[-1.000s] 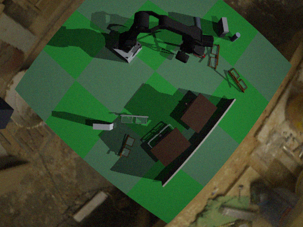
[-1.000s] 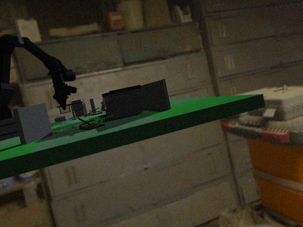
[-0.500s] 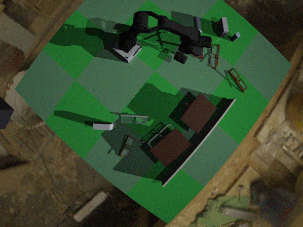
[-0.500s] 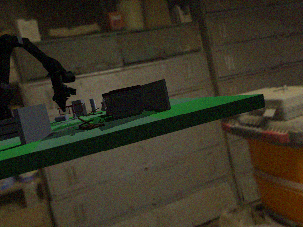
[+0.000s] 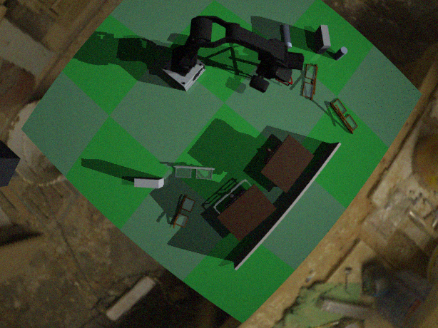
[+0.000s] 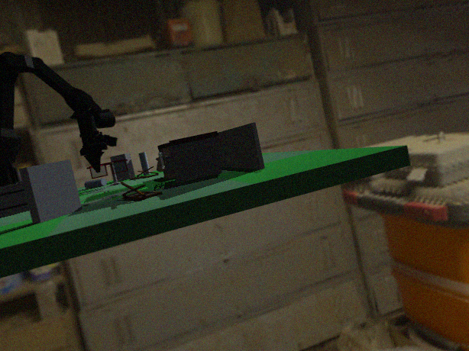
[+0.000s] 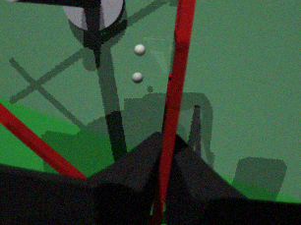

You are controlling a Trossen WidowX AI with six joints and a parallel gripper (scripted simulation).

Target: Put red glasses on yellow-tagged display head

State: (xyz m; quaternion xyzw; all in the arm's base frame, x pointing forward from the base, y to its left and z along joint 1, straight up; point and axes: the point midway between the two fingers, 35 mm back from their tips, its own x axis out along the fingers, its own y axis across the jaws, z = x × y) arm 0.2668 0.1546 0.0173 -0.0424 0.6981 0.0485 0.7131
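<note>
My gripper [image 5: 282,75] [image 6: 97,169] [image 7: 164,141] is shut on the red glasses [image 5: 290,83] [image 6: 103,165] [image 7: 172,101]. It holds them above the table, well away from the heads. In the wrist view one red bar runs upright past the fingertips, another red bar is at the left, and two pale nose pads show. Two display heads with brown tops stand side by side: one [image 5: 287,163] looks bare, the other [image 5: 246,212] has grey glasses [image 5: 230,194] at its front. The yellow tag is not visible, so I cannot tell which head carries it.
A long thin panel [image 5: 288,205] stands behind the heads. Brown-orange glasses [image 5: 309,81] [image 5: 343,115] [image 5: 185,209] and pale glasses [image 5: 194,167] lie about. A white block [image 5: 148,182] [image 6: 53,190], a grey block [image 5: 324,36] and cylinders [image 5: 285,34] [image 5: 342,52] are also there.
</note>
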